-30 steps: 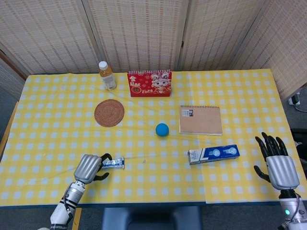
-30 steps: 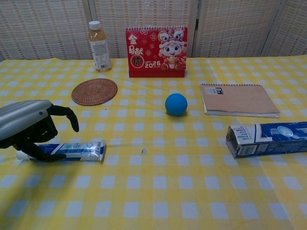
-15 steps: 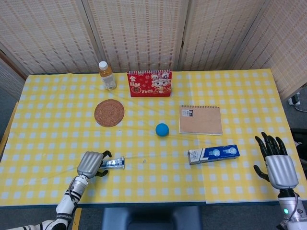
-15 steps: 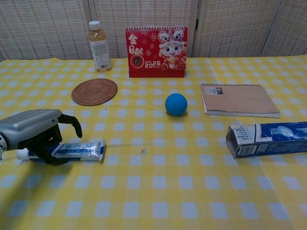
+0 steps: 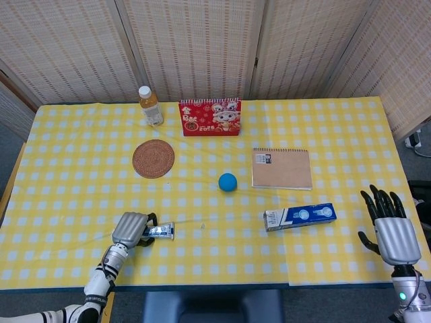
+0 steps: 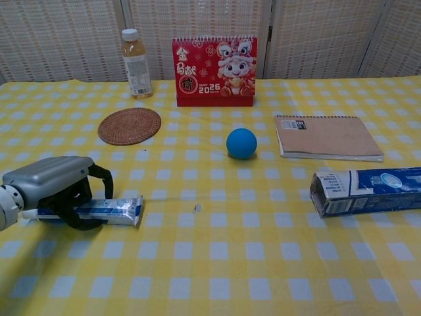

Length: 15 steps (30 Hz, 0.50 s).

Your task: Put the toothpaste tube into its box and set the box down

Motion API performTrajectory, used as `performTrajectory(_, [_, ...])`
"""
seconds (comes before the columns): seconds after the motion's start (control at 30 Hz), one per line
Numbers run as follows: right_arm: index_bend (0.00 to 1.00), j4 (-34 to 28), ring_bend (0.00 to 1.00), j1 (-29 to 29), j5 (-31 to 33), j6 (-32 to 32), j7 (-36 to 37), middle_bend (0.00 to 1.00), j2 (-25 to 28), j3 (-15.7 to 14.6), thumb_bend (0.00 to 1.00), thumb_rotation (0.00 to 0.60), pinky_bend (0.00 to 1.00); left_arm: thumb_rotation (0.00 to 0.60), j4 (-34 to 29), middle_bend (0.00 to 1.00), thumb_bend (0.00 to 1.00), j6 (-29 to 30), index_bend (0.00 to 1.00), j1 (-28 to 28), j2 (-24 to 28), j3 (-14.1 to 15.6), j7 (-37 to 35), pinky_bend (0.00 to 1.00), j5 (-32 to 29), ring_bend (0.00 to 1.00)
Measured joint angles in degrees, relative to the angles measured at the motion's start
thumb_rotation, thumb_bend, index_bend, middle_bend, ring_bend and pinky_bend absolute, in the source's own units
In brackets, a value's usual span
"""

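The white and blue toothpaste tube (image 5: 162, 231) (image 6: 116, 209) lies flat on the yellow checked tablecloth near the front left. My left hand (image 5: 131, 229) (image 6: 52, 187) sits low over the tube's cap end, with its fingers curled round the tube. To the right, the blue toothpaste box (image 5: 300, 216) (image 6: 368, 191) lies on its side, its open end facing left. At the table's right edge in the head view, my right hand (image 5: 390, 235) has its fingers spread and holds nothing; the chest view does not show it.
A blue ball (image 5: 227, 182) sits mid-table with a brown notebook (image 5: 281, 168) to its right. A round woven coaster (image 5: 153, 159), a drink bottle (image 5: 150, 105) and a red desk calendar (image 5: 209, 117) stand further back.
My left hand has dropped lower onto the tube and its fingers have closed further round it. The tube, the box and my right hand have hardly moved.
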Motion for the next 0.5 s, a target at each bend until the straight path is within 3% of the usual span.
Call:
performTrajectory(0.27, [0.0, -0.3, 0.0, 0.0, -0.2, 0.0, 0.0, 0.0, 0.1, -0.1, 0.29, 0.6, 0.0, 0.6, 1.5, 1.0, 0.5, 1.2, 0.74, -0.3, -0.6, 0.7, -0.9, 1.0, 1.1, 1.0])
performTrajectory(0.5, [0.0, -0.2, 0.0, 0.4, -0.6, -0.9, 0.7, 0.0, 0.2, -0.5, 0.29, 0.6, 0.0, 0.6, -0.8, 1.0, 0.57, 5.4, 0.77, 0.7, 0.0, 1.1, -5.0, 1.0, 6.3, 1.0])
